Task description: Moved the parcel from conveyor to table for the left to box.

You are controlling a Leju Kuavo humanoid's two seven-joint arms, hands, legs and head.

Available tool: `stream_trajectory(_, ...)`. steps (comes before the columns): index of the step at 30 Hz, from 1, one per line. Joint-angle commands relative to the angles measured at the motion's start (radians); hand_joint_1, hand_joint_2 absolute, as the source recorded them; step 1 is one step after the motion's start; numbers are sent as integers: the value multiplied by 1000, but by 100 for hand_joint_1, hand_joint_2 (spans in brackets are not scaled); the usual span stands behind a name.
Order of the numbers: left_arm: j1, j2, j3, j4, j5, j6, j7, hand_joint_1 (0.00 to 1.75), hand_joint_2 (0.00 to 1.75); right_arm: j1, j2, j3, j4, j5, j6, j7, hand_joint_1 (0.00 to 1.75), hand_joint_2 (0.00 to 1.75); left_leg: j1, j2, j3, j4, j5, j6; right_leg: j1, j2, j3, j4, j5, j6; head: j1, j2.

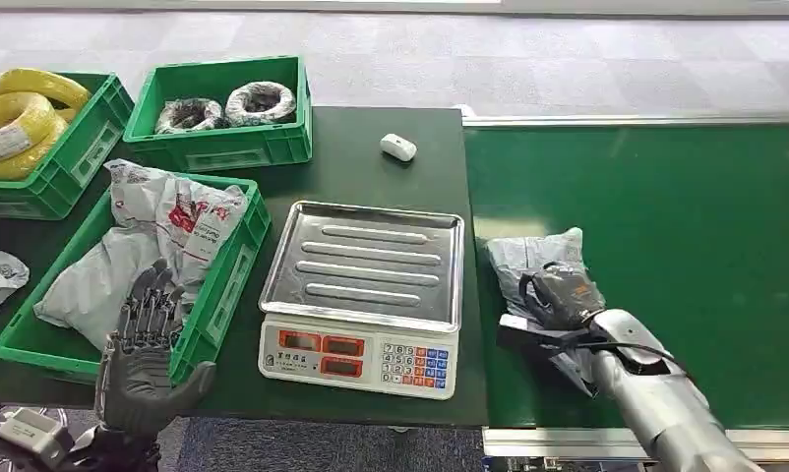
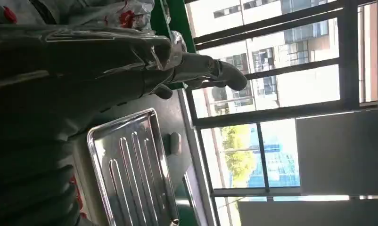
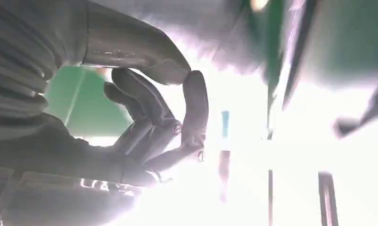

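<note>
While the right hand [image 1: 560,295] passes above the grey parcel [image 1: 530,258], its dark fingers [image 1: 543,293] are curled closed on empty air, though the right wrist view is washed out by glare. That parcel sits on the green conveyor [image 1: 666,226], just beside the table [image 1: 371,177] edge and the scale [image 1: 361,295]. By my reading, the pick-up step is in hand, with the carry across not yet done. Next the hand needs a secure grasp, a lift clear of the belt, and a short sideways move onto the table. Over by the green bin [image 1: 223,285] of bagged parcels, the left hand [image 1: 145,344] hovers with fingers spread, holding nothing.
</note>
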Motion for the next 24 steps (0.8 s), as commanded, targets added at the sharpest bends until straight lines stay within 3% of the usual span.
stream_trajectory(1,37,-9,4,13,13,-11,1,0,175,-296,-77,-89,-85,35,74,50,175,175,-2,4,-4,3,-1,0,-2,3,-6,5,0,-1,0,0)
stream_trajectory(3,18,-4,-6,40,18,-15,1,0,175,-404,-62,-106,-42,49,108,63,175,175,-3,4,-3,2,0,0,-3,4,-6,4,0,0,-1,0)
stream_trajectory(10,17,0,-11,44,22,-14,1,0,175,-389,-64,-97,-42,50,96,66,175,175,0,0,0,-1,0,0,0,0,-1,0,1,-1,0,0)
stream_trajectory(13,-4,-8,-17,61,16,-21,1,0,175,-449,-77,-91,-29,39,112,77,175,175,-1,0,-1,0,0,0,-1,0,-2,1,0,0,0,0)
stream_trajectory(14,-9,-12,-16,62,15,-19,1,0,175,-460,-73,-89,-12,29,141,90,159,175,-1,0,0,0,0,1,-1,0,-1,0,0,-1,0,0)
stream_trajectory(15,-11,-14,-14,61,17,-17,1,0,175,-463,-67,-90,11,17,183,99,0,175,-2,0,-2,1,1,1,-1,0,-4,2,0,0,0,0)
stream_trajectory(17,-14,-3,0,63,38,-22,1,0,175,-418,-65,-35,134,-33,359,41,0,175,-1,0,-1,0,1,0,-1,0,-2,1,1,-1,0,0)
stream_trajectory(19,-26,13,11,84,44,-35,1,0,175,-278,-64,10,255,-86,394,-102,0,175,2,-3,3,-2,1,0,2,-2,4,-3,1,-1,0,0)
stream_trajectory(22,-15,21,21,76,47,-35,1,0,175,-94,-32,32,315,-108,264,-146,0,175,4,-5,9,-5,1,0,5,-4,11,-8,1,-1,0,0)
stream_trajectory(24,-12,22,21,74,48,-35,1,0,175,-84,-29,33,317,-109,252,-142,0,175,4,-7,8,-4,0,0,4,-7,11,-7,0,-1,0,0)
